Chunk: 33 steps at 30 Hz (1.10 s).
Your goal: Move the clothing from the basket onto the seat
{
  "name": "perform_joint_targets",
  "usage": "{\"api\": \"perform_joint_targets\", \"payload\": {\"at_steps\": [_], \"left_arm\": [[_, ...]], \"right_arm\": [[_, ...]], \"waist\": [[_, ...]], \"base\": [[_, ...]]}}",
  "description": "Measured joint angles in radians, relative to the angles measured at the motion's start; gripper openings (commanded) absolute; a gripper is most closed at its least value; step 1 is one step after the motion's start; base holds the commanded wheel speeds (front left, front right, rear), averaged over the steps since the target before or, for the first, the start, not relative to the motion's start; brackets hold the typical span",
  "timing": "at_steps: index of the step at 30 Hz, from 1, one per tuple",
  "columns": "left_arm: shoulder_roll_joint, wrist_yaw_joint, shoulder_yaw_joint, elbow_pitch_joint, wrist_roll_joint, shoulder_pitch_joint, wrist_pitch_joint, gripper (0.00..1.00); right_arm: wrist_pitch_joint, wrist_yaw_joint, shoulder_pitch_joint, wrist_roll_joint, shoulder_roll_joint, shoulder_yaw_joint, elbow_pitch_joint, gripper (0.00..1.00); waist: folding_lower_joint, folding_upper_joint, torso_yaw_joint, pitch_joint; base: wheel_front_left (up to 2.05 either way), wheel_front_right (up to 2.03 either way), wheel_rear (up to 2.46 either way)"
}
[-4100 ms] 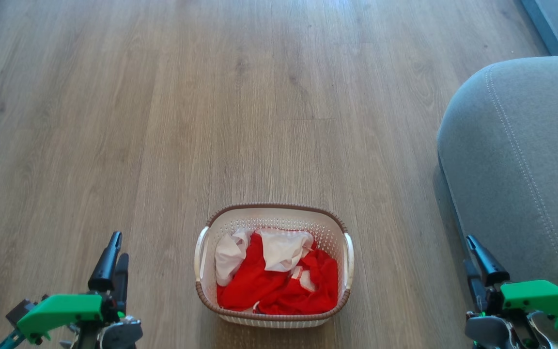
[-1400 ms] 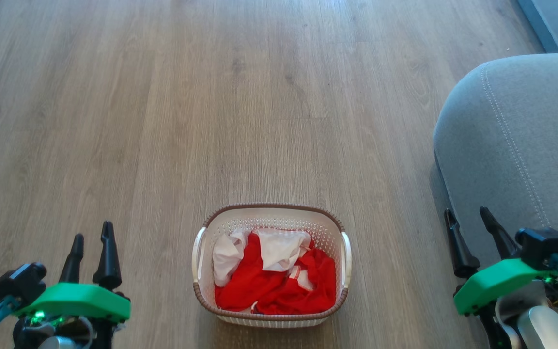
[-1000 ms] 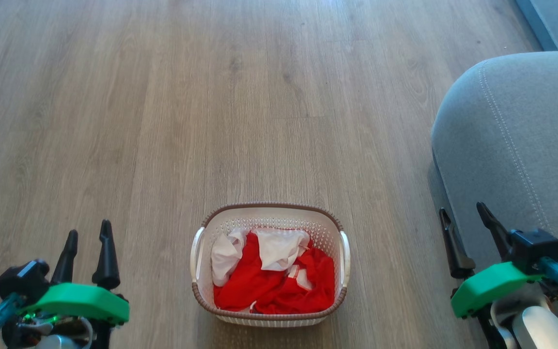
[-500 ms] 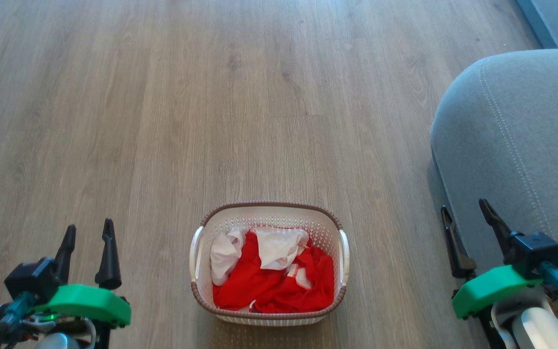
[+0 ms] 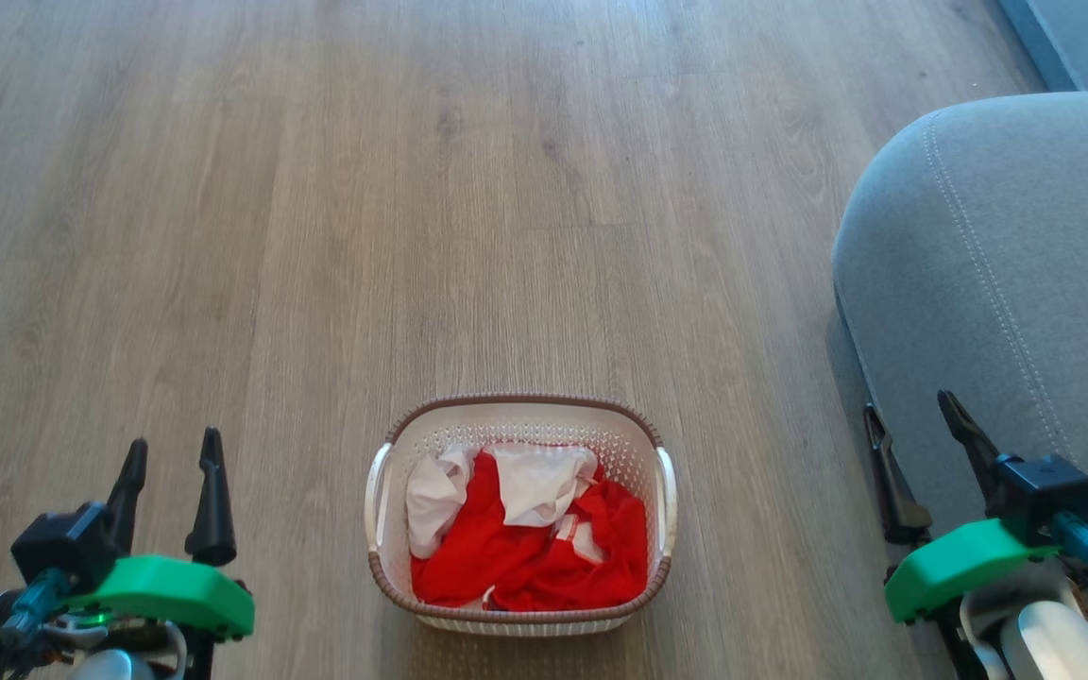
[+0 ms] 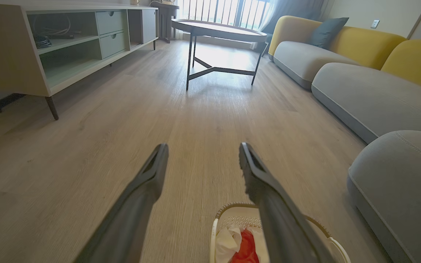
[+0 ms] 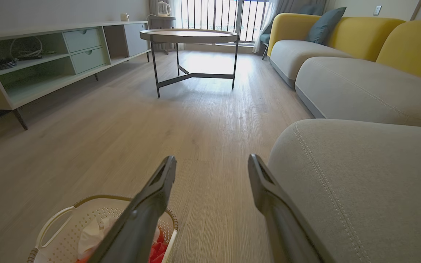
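One seat (image 5: 1007,264); one basket (image 5: 520,401) holds clothing (image 5: 516,557) (perhaps two garments, tangled); left gripper (image 5: 175,440) and right gripper (image 5: 909,404) gape wide, empty.

By right gripper (image 5: 908,404), seat (image 5: 1007,264) runs off the frame edge. Behind left gripper (image 6: 204,146) finger, basket (image 6: 232,220) partly hidden, clipped at bottom edge.

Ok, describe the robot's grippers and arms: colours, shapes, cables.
Left gripper and right gripper match: two long, dark, tapering jaws on a bright green housing, with a black block and teal cable plug attached. A pale, rounded forearm sits behind the right one.
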<state>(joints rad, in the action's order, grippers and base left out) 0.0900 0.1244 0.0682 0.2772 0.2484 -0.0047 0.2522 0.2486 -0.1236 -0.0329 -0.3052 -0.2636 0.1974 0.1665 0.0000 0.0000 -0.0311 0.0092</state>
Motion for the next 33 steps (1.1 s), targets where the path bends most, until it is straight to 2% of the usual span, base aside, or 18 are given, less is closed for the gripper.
{"api": "perform_joint_targets", "payload": {"at_steps": [21, 29, 33], "left_arm": [[0.002, 0.000, -0.019, 0.007, 0.004, -0.002, 0.000, 1.00], [0.002, 0.000, -0.044, -0.007, 0.008, -0.053, 0.000, 1.00], [0.002, 0.000, -0.071, -0.024, 0.009, -0.116, 0.000, 1.00]], "right_arm": [[0.000, 0.000, 0.000, -0.003, 0.000, -0.004, 0.001, 1.00], [0.000, 0.000, -0.015, 0.007, 0.004, -0.024, -0.017, 1.00], [0.000, 0.000, -0.075, 0.025, 0.016, -0.037, -0.040, 1.00]], "waist": [[0.0000, 0.0000, -0.004, 0.021], [0.0000, 0.0000, -0.003, 0.099], [0.0001, 0.0000, -0.005, 0.171]], "base": [[0.00, 0.00, 0.00], [0.00, 0.00, 0.00], [0.00, 0.00, 0.00]]}}
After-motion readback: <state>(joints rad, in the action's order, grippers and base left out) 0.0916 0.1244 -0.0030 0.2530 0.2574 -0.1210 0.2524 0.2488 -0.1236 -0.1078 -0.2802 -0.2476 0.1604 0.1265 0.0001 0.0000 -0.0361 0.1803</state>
